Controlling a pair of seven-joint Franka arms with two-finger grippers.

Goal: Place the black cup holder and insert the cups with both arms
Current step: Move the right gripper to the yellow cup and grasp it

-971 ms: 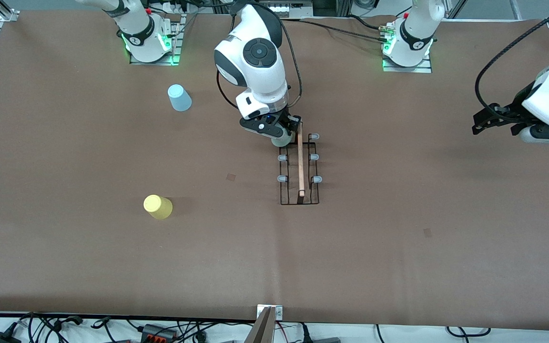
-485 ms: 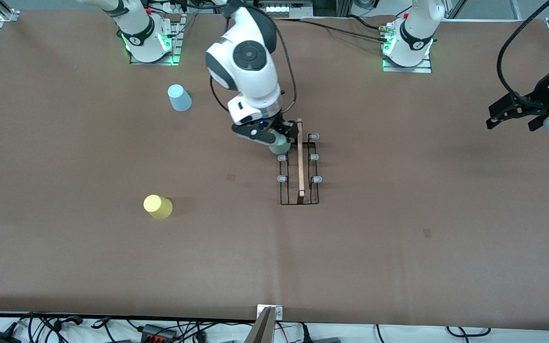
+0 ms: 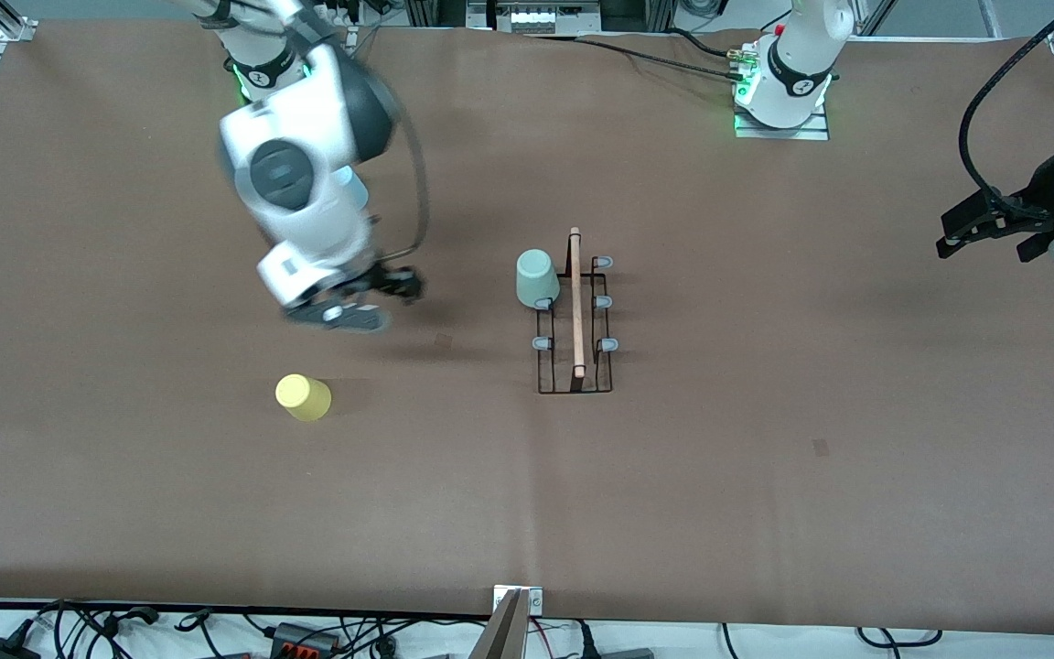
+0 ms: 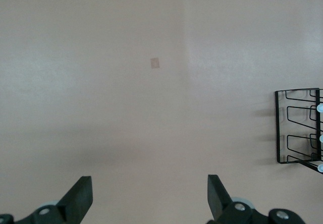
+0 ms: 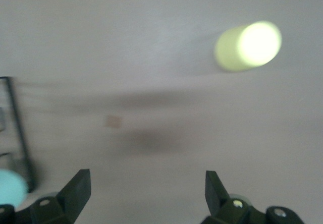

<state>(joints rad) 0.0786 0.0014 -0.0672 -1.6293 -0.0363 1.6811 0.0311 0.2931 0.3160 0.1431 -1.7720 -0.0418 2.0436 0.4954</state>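
The black cup holder (image 3: 600, 368) stands mid-table with its wooden rod handle (image 3: 575, 311) on top. The pale green cup (image 3: 536, 277) sits upside down on a peg at the holder's end nearest the robot bases. The yellow cup (image 3: 303, 397) lies toward the right arm's end, nearer the front camera. The light blue cup (image 3: 358, 189) is mostly hidden by the right arm. My right gripper (image 3: 371, 295) is open and empty over bare table between the holder and the yellow cup (image 5: 247, 46). My left gripper (image 3: 989, 240) is open and empty at the left arm's end; the left wrist view shows the holder (image 4: 298, 128).
The brown table cover has small darker square patches (image 3: 443, 340). The right wrist view shows the holder's edge (image 5: 17, 133) and the green cup (image 5: 10, 188) at the frame's border. Cables run along the table's front edge (image 3: 307, 631).
My right gripper let go of the green cup on the holder's peg and swung away toward the right arm's end. My left gripper drew back slightly toward the table's end.
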